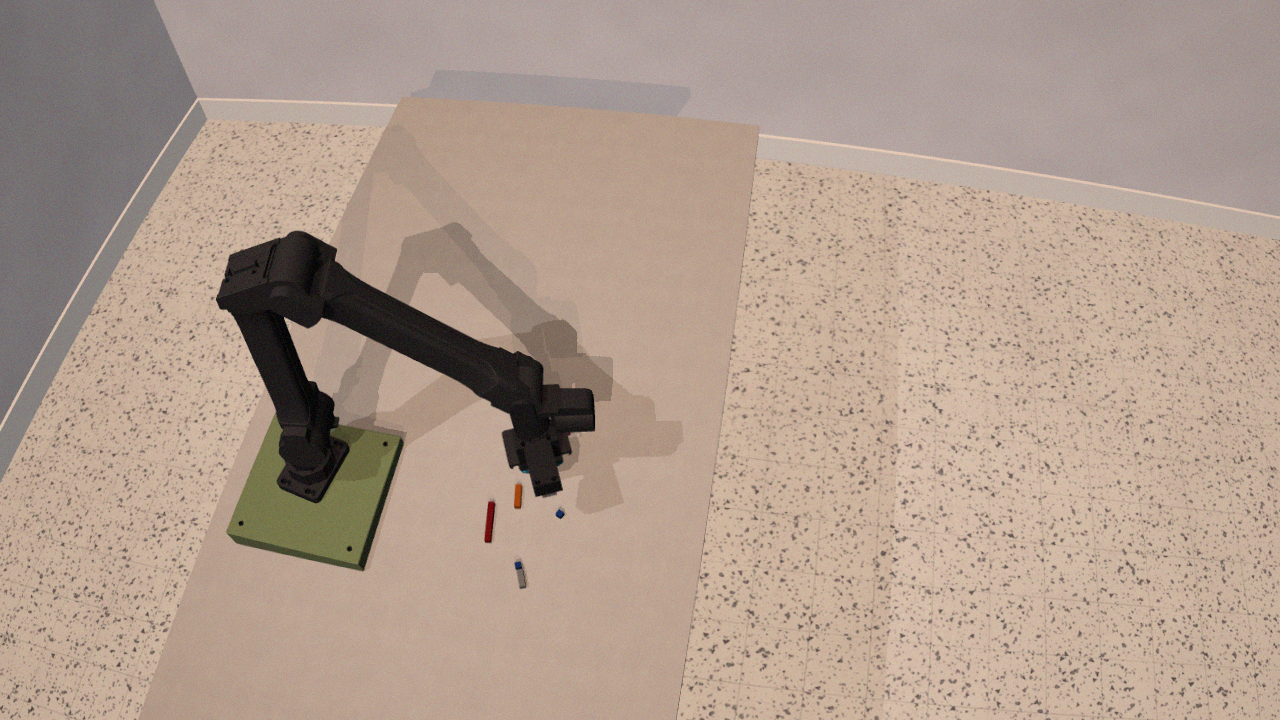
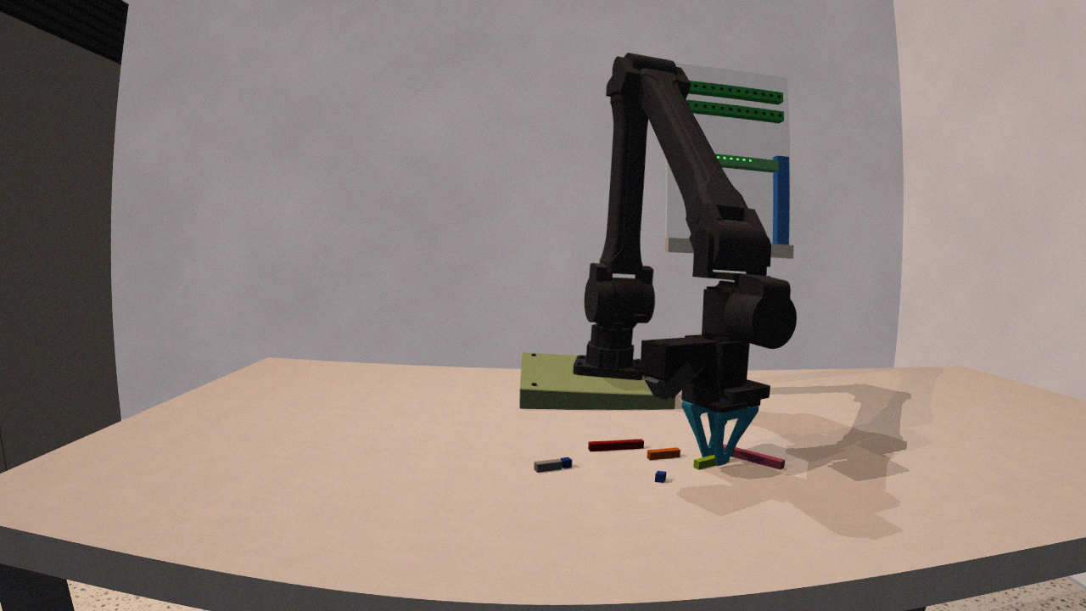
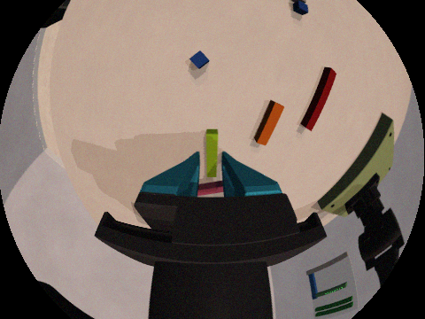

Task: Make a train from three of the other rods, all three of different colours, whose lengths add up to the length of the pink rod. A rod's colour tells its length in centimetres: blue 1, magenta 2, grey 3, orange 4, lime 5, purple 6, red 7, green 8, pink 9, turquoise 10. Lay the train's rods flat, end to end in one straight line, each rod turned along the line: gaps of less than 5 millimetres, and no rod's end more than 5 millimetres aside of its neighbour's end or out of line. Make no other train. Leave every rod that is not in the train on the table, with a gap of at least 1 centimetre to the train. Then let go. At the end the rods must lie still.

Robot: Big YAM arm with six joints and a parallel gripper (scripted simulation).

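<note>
My gripper (image 2: pixel 717 456) is low at the table and straddles the near part of the lime rod (image 2: pixel 704 461), which lies flat. In the wrist view the lime rod (image 3: pixel 212 151) runs between the teal fingers with a thin gap on each side; the fingers are partly open. The pink rod (image 2: pixel 758 457) (image 3: pixel 211 188) lies just behind it, partly under the gripper. The orange rod (image 2: pixel 663 453) and the red rod (image 2: pixel 615 445) lie to the left. A grey rod (image 2: pixel 546 465) has a blue cube (image 2: pixel 565 461) at its end. Another blue cube (image 2: pixel 660 476) lies alone.
The arm's green base plate (image 2: pixel 584 387) stands behind the rods. A rack with green bars and a blue post (image 2: pixel 747 167) stands behind the table. In the top view the arm's wrist (image 1: pixel 546 488) hides the lime and pink rods.
</note>
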